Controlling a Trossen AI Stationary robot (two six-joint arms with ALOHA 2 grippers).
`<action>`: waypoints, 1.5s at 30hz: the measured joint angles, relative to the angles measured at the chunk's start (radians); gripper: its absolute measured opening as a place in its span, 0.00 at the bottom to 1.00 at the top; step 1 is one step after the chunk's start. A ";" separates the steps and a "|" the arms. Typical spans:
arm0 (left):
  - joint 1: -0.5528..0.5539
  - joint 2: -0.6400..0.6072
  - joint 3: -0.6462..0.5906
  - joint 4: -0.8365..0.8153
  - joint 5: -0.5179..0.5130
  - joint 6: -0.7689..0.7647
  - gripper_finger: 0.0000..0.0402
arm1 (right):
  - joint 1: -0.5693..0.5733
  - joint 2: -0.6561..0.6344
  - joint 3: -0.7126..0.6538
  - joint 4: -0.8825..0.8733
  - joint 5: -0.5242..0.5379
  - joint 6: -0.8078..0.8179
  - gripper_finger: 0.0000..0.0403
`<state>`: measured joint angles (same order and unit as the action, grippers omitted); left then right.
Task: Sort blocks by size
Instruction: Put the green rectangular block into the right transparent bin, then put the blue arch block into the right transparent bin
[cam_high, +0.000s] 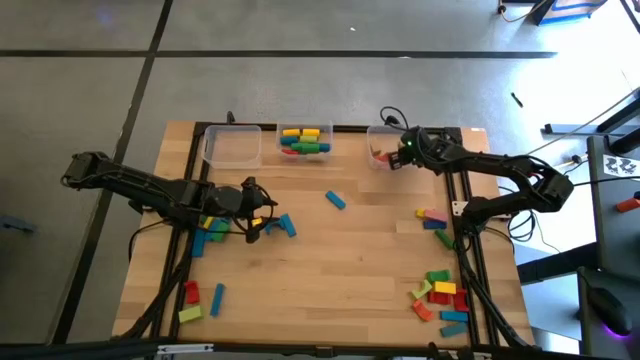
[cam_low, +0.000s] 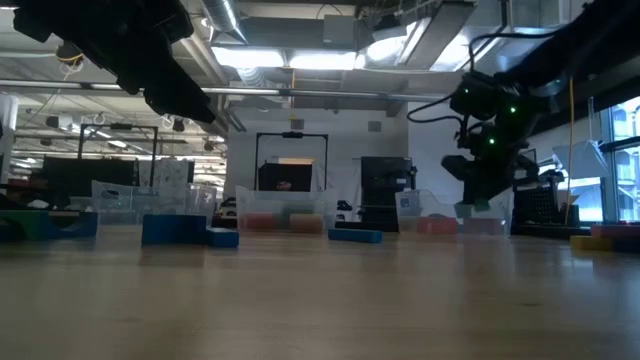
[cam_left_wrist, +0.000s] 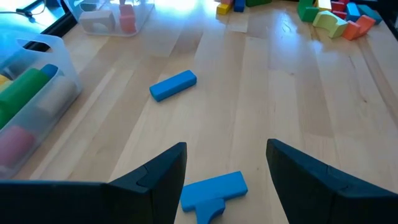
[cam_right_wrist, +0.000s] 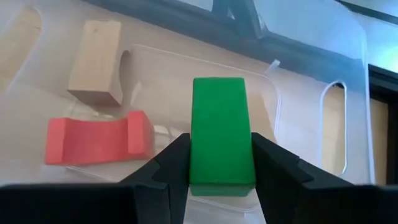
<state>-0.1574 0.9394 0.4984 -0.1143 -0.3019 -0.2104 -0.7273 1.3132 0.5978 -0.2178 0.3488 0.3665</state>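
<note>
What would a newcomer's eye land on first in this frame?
The right gripper holds a green rectangular block over the clear plastic bin at the table's far right, where a red arch block and a plain wooden block already lie. The left gripper hovers open above a blue flat block.

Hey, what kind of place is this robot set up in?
Probably a robotics lab or workshop. The wooden table stands on a bare concrete floor, the low view shows exposed ceiling ducts with strip lights, and shelves of equipment fill the room behind.
</note>
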 joint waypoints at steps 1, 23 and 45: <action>0.000 0.000 0.000 0.000 0.000 0.000 0.54 | 0.000 0.000 -0.005 0.001 0.001 0.000 0.36; 0.000 0.000 0.000 0.002 0.000 -0.004 0.54 | 0.000 0.000 -0.008 0.010 -0.020 -0.030 0.53; 0.000 -0.001 0.000 0.031 0.000 0.015 0.54 | 0.690 -0.081 0.179 0.018 -0.114 -0.084 0.62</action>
<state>-0.1569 0.9386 0.4980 -0.0833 -0.3019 -0.1952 -0.0377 1.2318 0.7769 -0.1999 0.2352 0.2823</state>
